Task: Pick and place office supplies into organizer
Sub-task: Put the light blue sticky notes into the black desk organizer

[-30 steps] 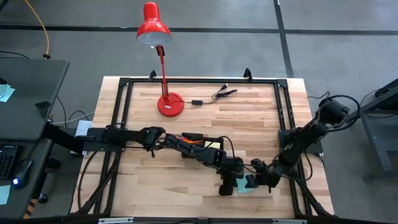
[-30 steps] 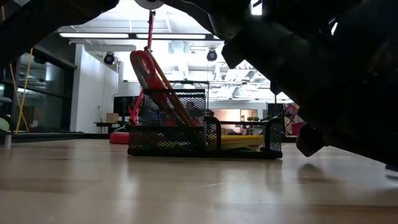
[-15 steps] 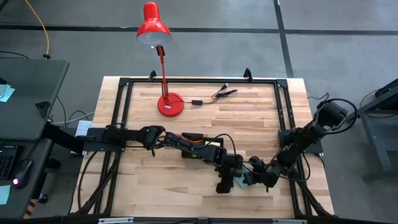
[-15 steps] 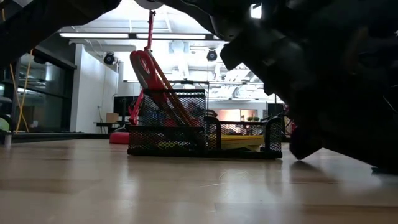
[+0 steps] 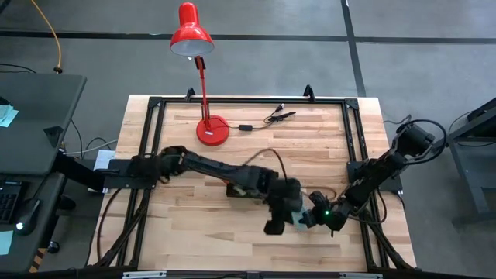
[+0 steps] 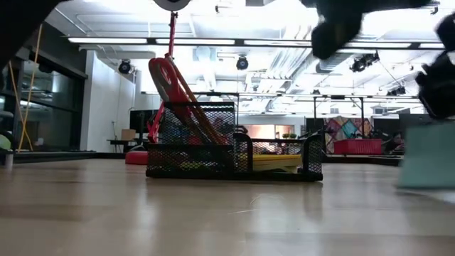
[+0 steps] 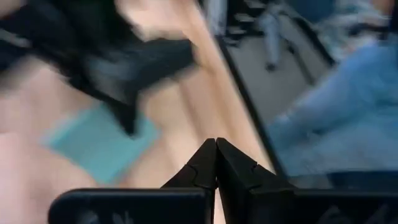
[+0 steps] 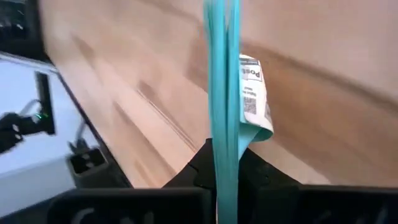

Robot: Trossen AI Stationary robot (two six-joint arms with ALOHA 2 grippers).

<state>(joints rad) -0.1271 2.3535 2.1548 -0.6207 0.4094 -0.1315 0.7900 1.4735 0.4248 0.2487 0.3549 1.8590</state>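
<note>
The teal-blue sticky-note pad [image 8: 222, 93] stands edge-on between my right gripper's fingers [image 8: 222, 158], with a white printed label [image 8: 255, 93] hanging from it. It also shows in the left wrist view [image 7: 99, 146] and at the right of the low view [image 6: 426, 160]. My right gripper [image 5: 310, 218] is near the table's front right. My left gripper [image 7: 216, 149] is shut and empty, just left of the pad in the high view [image 5: 272, 226]. The black mesh organizer [image 6: 234, 160] stands mid-table with red-handled scissors [image 6: 174, 85] leaning in it. My left arm partly covers it [image 5: 235, 191]. My right gripper pinches the teal pad's two flat faces between its two fingers, at the pad's edge nearest the wrist [image 8: 222, 140]. The pad stands on edge in the hold, in line with the fingers. In the low view it looks clear of the table.
The red desk lamp [image 5: 203, 93] stands at the table's far side, with a black cable with clips [image 5: 267, 118] beside it. A black metal frame [image 5: 155, 155] runs around the tabletop. Bare wood lies at the near left.
My left gripper has risen from the table and no longer fills the low view. My right gripper has gone a little toward the table's left with the teal pad, which lay flat on the table and now stands on edge in its fingers.
</note>
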